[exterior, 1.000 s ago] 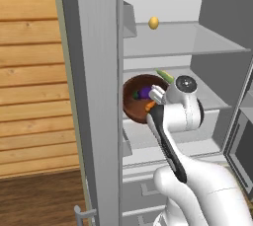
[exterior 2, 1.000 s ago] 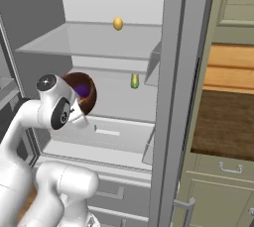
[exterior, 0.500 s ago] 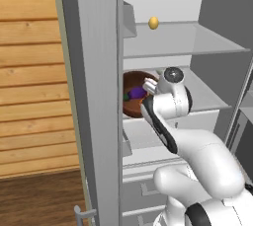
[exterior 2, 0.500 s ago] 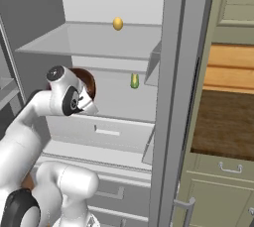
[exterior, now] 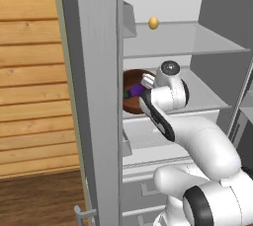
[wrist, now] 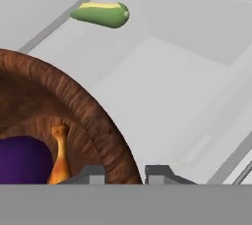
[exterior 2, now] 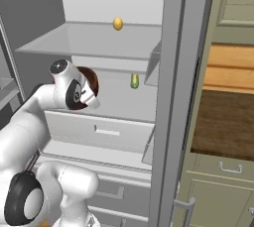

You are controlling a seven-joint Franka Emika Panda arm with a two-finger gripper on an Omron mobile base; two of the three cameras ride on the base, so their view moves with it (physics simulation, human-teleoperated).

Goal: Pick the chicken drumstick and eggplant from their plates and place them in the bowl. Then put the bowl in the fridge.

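Two foods in the bowl (wrist: 74, 121), bowl inside the fridge (exterior: 94, 72).

Nearest, in the hand view: end effector (wrist: 125, 174) pinched on the bowl's thick rim, one fingertip each side. Just beyond, inside the bowl: chicken drumstick (wrist: 60, 156) touching the eggplant (wrist: 24, 157). Farther back on the same shelf (wrist: 162, 81), well apart: a green-and-yellow vegetable (wrist: 101, 14); above, on the upper shelf, a small yellow ball (exterior: 153, 22). Best done, judging from the bowl's tilt: level it first, lower flat onto the shelf clear of the door edge, part the fingers only once seated, then draw straight back.
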